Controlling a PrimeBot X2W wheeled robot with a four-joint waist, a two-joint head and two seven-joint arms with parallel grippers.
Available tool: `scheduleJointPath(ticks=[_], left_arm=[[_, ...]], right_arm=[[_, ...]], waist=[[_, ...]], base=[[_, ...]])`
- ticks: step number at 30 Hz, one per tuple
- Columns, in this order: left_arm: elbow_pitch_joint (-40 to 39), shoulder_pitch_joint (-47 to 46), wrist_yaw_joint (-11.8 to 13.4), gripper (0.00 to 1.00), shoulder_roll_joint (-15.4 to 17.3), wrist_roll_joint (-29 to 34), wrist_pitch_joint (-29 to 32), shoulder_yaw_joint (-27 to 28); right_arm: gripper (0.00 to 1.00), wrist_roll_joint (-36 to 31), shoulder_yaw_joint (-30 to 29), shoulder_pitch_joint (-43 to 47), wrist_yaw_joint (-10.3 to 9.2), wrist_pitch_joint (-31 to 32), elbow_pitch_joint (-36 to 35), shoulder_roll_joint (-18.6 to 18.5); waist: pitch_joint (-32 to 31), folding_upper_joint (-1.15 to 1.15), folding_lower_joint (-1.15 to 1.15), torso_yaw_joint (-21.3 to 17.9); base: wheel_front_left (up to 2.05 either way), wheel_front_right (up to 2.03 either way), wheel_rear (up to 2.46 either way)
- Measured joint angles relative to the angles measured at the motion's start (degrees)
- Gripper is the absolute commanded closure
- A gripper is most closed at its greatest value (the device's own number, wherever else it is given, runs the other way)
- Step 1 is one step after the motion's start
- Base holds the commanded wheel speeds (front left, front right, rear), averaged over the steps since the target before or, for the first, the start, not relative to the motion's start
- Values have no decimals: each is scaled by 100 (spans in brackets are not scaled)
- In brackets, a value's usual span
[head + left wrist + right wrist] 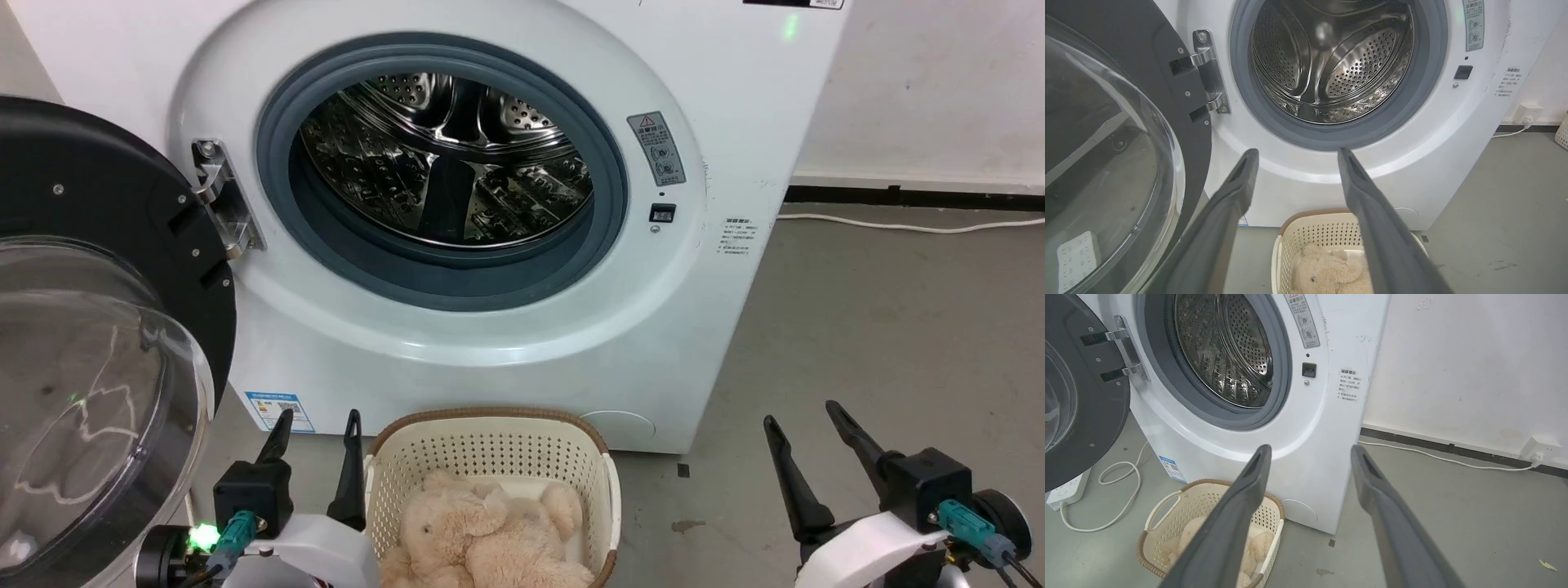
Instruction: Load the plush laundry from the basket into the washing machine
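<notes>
The cream-beige plush laundry (482,535) (1329,273) (1257,545) lies inside the basket (490,445) (1314,228) (1184,498), which stands on the floor right in front of the washing machine (506,343) (1306,179) (1306,473). The washer's steel drum (445,159) (1331,61) (1224,351) looks bare, and its clear bubble door (90,384) (1106,143) (1069,396) is swung wide to the left. My left gripper (314,418) (1294,151) hovers open just left of the basket. My right gripper (800,412) (1308,448) hangs open over bare floor, well right of the basket.
A white power strip (1067,490) with a looped cable (1114,490) lies on the grey floor under the open door. Another white cable (906,224) (1437,457) runs along the wall to an outlet (1537,449) on the right.
</notes>
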Motion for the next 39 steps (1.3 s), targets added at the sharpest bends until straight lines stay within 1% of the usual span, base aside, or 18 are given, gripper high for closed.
scheduleJointPath(ticks=[10, 17, 21, 32, 39], left_arm=[[108, -25, 18, 0, 1, -158, -49, -157], [401, -310, -12, 0, 2, -231, -49, -314], [673, -487, -56, 0, 2, -316, -49, -400], [1571, -1131, -63, 0, -1, -573, -38, -603], [2140, -1519, -56, 0, -1, -834, 86, -756]], right_arm=[[0, 193, 12, 12, 0, -73, -8, 0], [0, 304, -4, 9, 0, -133, -66, 0], [0, 398, -34, 7, 0, -196, -115, 0], [0, 588, -109, -41, -1, -326, -371, 0], [0, 701, -166, -126, -1, -390, -599, 0]], waist=[[101, 0, 0, -25], [292, 0, 0, -65], [426, 0, 0, -100], [937, 0, 1, -204], [1308, 0, 1, -285]], base=[[0, 0, 0], [0, 0, 0], [0, 0, 0], [0, 0, 0], [0, 0, 0]])
